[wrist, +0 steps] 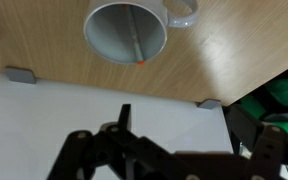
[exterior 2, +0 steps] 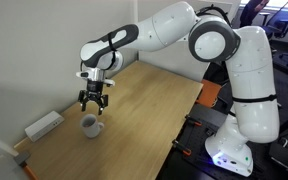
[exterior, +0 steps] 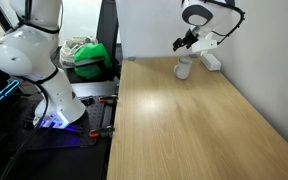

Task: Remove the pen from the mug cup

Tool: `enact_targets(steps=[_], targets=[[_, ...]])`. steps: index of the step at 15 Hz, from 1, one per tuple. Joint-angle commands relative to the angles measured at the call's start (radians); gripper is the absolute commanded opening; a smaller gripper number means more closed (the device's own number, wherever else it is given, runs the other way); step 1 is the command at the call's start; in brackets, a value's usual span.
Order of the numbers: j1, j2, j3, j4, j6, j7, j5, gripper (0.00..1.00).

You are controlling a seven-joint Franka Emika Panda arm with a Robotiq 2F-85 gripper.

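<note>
Pen (wrist: 138,40) — thin, stick-like, orange-red at its end — leans inside the pale grey-white cylindrical mug cup (wrist: 109,45), its long axis tilted off upright with the coloured end at the rim. The black gripper (exterior 2: 94,103) hovers above the mug — jaws spread, holding nothing.

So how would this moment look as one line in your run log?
gripper open, above mug cup | pen inside mug cup | grasp not yet made
</note>
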Motion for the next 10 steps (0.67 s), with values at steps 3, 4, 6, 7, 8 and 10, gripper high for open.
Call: enact_targets(steps=[3,4,6,7,8,10], targets=[[0.001,0.061,0.019,0.090,0.016,0.003,-0.056,1.00],[0.006,0.068,0.017,0.096,0.029,0.006,-0.074,1.00],[0.005,0.083,0.022,0.114,0.039,0.010,-0.103,1.00],[0.003,0.091,0.026,0.121,0.042,0.010,-0.114,1.00],[0.003,0.099,0.028,0.128,0.045,0.013,-0.126,1.00],[0.003,0.114,0.035,0.141,0.049,0.016,-0.144,1.00]])
